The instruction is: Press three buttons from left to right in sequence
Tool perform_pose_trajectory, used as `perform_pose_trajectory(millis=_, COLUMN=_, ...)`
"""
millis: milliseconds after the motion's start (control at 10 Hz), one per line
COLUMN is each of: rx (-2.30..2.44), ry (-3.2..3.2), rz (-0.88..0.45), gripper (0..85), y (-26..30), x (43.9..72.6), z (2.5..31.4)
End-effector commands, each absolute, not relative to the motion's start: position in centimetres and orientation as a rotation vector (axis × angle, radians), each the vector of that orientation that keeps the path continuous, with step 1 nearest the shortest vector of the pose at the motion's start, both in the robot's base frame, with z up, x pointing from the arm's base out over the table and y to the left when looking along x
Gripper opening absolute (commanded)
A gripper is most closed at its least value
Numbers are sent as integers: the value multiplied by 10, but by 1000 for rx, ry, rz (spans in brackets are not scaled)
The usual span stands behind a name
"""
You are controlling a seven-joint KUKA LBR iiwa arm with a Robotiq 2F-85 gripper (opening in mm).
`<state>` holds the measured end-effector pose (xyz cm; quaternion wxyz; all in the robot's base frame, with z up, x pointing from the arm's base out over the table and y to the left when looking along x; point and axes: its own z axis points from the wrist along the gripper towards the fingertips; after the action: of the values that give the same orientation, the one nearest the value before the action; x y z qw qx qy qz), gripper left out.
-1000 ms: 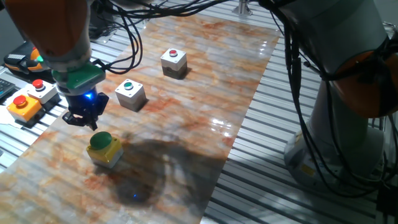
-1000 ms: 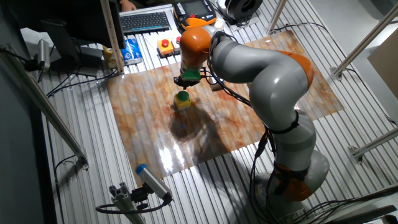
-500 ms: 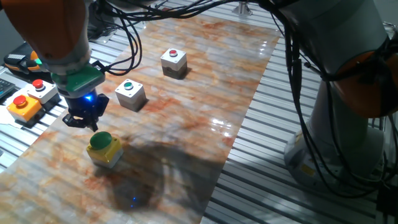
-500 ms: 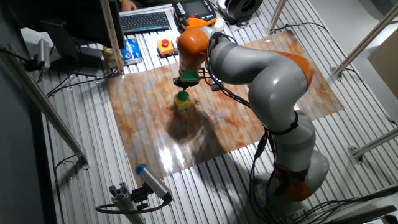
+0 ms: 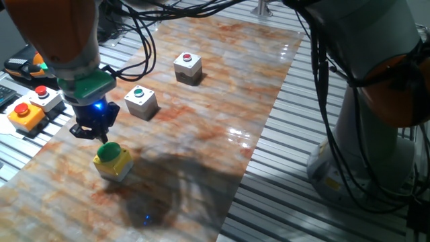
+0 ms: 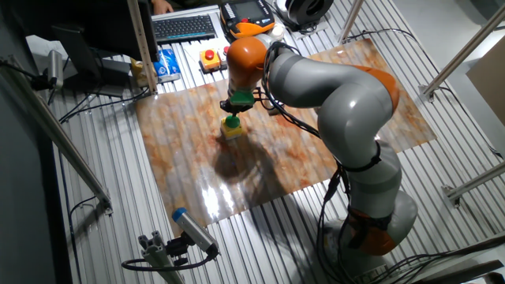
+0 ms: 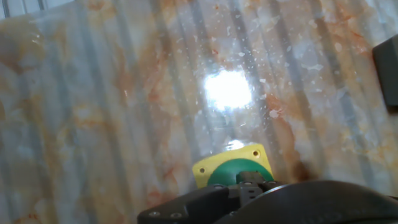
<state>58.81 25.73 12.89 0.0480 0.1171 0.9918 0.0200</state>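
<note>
Pressing is the step we judge to be in hand, and we think it is done on the yellow box with large green dome (image 5: 112, 160), which stands on the marbled table top (image 5: 222, 87) at the near left corner in one fixed view. Our gripper (image 5: 95, 130) hangs directly over this dome, and the fingertips seem to be just at its back edge; in the hand view the dome (image 7: 239, 176) shows only in part at the bottom middle of the picture, right below the dark body of the hand. The jaws are fully shut, with nothing between them. The light grey box with small green button (image 5: 141, 101) stands near behind the yellow box, and the light grey box with small red button (image 5: 187, 67) is further back on the same line; both are apart from the hand. To do this step well, we should come down straight and slowly, with the tips on the middle of the dome and not on its rim, so that the box does not tilt or slide on the smooth surface. We should push only until the dome gives, then lift straight up. The orange box with red button (image 5: 25, 114) stays off the table top at the left and does not belong to the sequence.
</note>
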Motion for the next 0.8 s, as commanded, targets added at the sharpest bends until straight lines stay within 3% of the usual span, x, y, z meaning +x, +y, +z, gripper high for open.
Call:
perform_pose_trajectory(millis=0, rx=357, ry=3024, rz=61, gripper=0, y=258, x=586, z=129)
perform_pose_trajectory(millis=700, rx=365, ry=3017, rz=64, gripper=0, y=259, x=580, z=129)
